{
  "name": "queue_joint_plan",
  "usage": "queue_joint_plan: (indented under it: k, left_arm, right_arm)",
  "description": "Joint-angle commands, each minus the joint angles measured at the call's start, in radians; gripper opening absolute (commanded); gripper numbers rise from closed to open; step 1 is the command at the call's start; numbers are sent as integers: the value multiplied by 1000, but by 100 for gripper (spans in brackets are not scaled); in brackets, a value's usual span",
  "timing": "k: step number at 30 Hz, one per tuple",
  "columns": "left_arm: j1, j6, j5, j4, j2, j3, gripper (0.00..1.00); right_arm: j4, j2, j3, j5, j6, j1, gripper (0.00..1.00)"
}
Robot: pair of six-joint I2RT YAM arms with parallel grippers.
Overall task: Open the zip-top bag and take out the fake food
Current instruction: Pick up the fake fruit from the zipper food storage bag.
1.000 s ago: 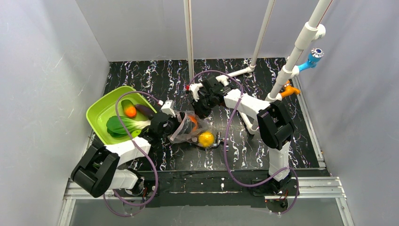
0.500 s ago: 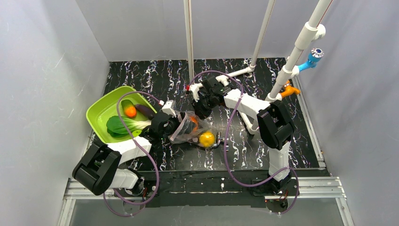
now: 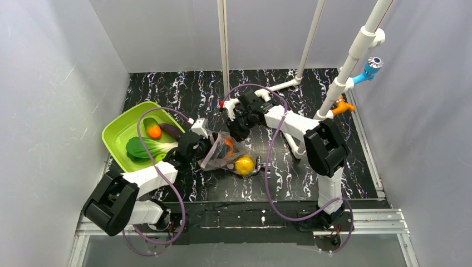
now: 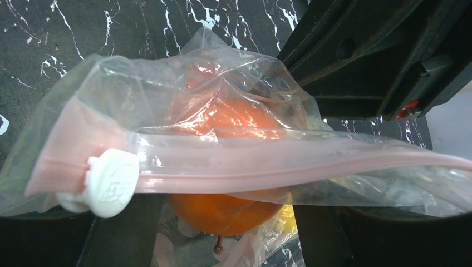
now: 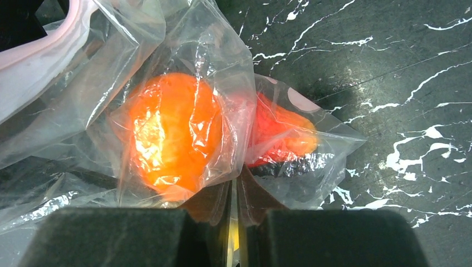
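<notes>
The zip-top bag (image 3: pixel 221 151) lies crumpled at mid-table, with an orange piece (image 3: pixel 228 143) and a yellow lemon (image 3: pixel 244 164) showing in it. In the left wrist view its pinkish zip strip (image 4: pixel 278 167) with a white slider (image 4: pixel 108 182) crosses the frame. My left gripper (image 4: pixel 228 208) is open at the bag's mouth, fingers either side of the orange piece (image 4: pixel 222 206). My right gripper (image 5: pixel 234 192) is shut on a fold of the bag's plastic, between the orange piece (image 5: pixel 172 133) and a red piece (image 5: pixel 278 136). In the top view it (image 3: pixel 239 127) is at the bag's far side.
A lime-green tray (image 3: pixel 114 133) at the left holds a bok choy (image 3: pixel 142 149), an orange (image 3: pixel 154 131) and a dark eggplant (image 3: pixel 171 131). A small metal fitting (image 3: pixel 257 167) lies right of the lemon. White pipes (image 3: pixel 334 92) stand at the back right.
My left arm's elbow has shifted slightly down and left. The bag, the food and the right arm look unchanged.
</notes>
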Motion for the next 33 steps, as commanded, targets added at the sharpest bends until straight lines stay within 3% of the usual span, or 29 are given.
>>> queue_joint_plan:
  k: [1,5,33]
  left_arm:
    - [-4,30,16,2,-52,38,7]
    - [-3,34,19,-10,-77,33,1]
    - [-4,40,28,-39,-146,-3,0]
  right_arm:
    - [-2,-14,-8,-59,-2,20,15]
    - [-4,-19,-9,-56,-7,20,17]
    - [-22,-91,-22,-63,-45,4,34]
